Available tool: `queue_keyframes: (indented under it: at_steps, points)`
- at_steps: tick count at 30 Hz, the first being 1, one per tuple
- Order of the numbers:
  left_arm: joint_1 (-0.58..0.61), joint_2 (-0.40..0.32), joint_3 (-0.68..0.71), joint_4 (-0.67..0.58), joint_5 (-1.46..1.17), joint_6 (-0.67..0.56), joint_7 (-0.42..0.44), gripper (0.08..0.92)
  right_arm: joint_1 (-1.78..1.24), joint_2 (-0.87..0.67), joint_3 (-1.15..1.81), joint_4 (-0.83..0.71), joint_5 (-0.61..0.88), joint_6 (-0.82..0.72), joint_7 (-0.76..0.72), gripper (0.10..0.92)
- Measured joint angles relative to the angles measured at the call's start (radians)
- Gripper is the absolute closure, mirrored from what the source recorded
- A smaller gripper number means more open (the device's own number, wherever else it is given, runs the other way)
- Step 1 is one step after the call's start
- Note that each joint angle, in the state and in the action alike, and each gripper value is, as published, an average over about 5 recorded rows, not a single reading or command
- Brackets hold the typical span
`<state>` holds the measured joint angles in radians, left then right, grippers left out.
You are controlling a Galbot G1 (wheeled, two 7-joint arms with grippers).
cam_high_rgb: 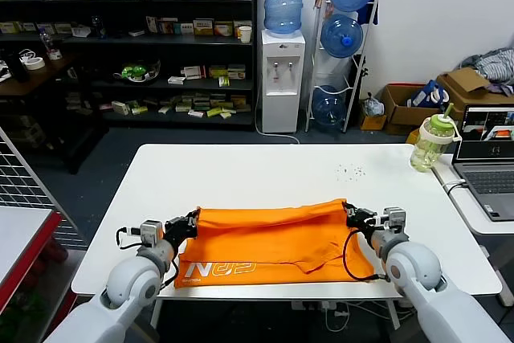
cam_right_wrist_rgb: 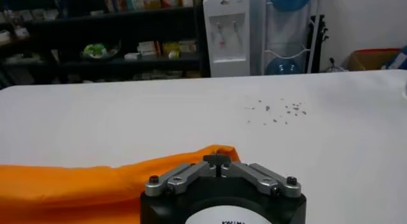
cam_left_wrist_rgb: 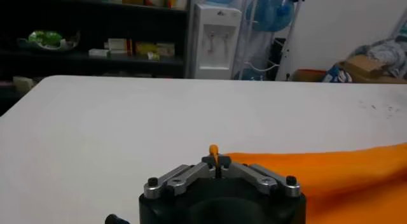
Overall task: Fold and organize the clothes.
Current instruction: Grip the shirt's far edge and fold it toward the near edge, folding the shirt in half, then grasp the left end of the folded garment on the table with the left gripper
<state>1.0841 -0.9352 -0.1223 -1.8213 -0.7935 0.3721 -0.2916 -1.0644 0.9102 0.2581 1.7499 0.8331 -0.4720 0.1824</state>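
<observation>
Both pairs of jaws are pressed together on cloth: the left gripper [cam_high_rgb: 191, 223] pinches the left far corner of the orange T-shirt [cam_high_rgb: 269, 247], and the right gripper [cam_high_rgb: 351, 214] pinches its right far corner, a nub of orange showing between the closed fingertips in the left wrist view [cam_left_wrist_rgb: 214, 150] and the fabric bunching up against the right gripper [cam_right_wrist_rgb: 218, 160] in its own view. One shirt, two grippers, one on each end. The shirt lies on the near half of the white table [cam_high_rgb: 241, 170], just ahead of the robot's arms, with its long axis running left to right from one gripper to the other; pale lettering [cam_high_rgb: 218, 270] shows along its near edge on the left, and the held far edge is doubled into a loose ridge. Each arm sits at its own end, so neither is nearer than the other, and the fold probably turns on carrying that far edge evenly. Farther out, on the table's right far corner, stand one green-lidded bottle [cam_high_rgb: 431, 140] and, on a neighbouring table, one open laptop [cam_high_rgb: 490, 154]. Beyond the table are one water dispenser [cam_high_rgb: 280, 66] and dark shelves [cam_high_rgb: 128, 38].
</observation>
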Motion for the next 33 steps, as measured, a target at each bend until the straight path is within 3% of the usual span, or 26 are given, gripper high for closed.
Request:
queue_keyframes:
  at_steps: [9, 22, 33]
  points:
    - [0.134, 0.011, -0.034, -0.095, 0.036, -0.013, -0.020, 0.869, -0.166, -0.039, 0.082, 0.139, 0.011, -0.015, 0.018, 0.875]
    - [0.243, -0.004, -0.080, -0.120, 0.087, -0.021, -0.027, 0.499, -0.326, -0.039, 0.178, 0.241, -0.008, -0.020, 0.010, 0.507]
    - [0.243, -0.058, -0.085, -0.042, 0.141, -0.054, -0.004, 0.206, -0.401, -0.018, 0.231, 0.284, -0.027, -0.015, 0.003, 0.224]
